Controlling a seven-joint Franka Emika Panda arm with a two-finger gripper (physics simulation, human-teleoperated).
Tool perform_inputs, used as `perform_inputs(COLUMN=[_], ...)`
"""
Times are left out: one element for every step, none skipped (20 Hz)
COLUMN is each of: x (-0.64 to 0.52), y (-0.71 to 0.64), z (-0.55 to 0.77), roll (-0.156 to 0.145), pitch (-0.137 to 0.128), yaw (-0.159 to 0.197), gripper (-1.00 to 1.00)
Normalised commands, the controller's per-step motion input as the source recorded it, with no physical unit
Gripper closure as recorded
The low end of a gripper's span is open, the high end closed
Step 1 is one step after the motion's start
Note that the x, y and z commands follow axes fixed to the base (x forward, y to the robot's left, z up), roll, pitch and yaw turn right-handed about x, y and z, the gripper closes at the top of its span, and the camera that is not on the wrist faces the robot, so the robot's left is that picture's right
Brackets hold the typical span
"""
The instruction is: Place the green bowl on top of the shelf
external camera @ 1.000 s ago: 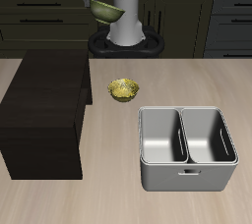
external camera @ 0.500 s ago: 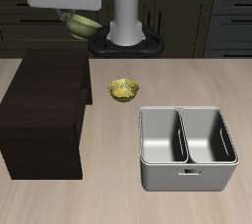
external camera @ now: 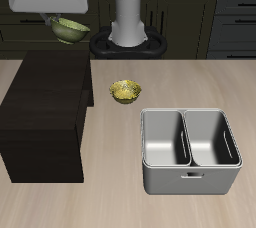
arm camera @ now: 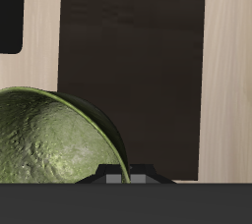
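While clamped by gripper (external camera: 62,19), green bowl (external camera: 69,30): carried high above shelf (external camera: 45,92); lowering onto flat top next.

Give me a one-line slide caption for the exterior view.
Franka gripper holds the green bowl above the dark shelf, yellow bowl and grey bin on the table.

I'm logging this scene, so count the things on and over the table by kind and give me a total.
Bowls: 2, the green bowl held up in the pincer and a yellow-gold bowl on the table.
Shelf: 1, the dark shelf.
Bins: 1, a grey two-compartment bin.
Total: 4.
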Motion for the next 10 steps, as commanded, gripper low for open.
perform_inputs(x=[0.00,0.62,0.16,0.40,0.14,0.23,0.18,0.09,0.07,0.06], y=[0.00,-0.34,-0.43,-0.44,-0.17,-0.27,-0.18,-0.07,-0.14,0.00], z=[0.00,-0.22,-0.03,-0.04,-0.05,-0.02,-0.04,-0.02,-0.06,-0.07], roll=[0.000,0.080,-0.215,-0.042,0.002,-0.007,0.036,0.053,-0.054,-0.019], pitch=[0.000,0.040,-0.001,-0.043,0.037,-0.010,0.023,-0.014,0.013,0.014], yaw=[0.000,0.134,-0.086,0.009,-0.046,0.018,0.000,0.010,0.017,0.013], gripper=[1.00,1.00,1.00,1.00,1.00,1.00,1.00,1.00,1.00,1.00])
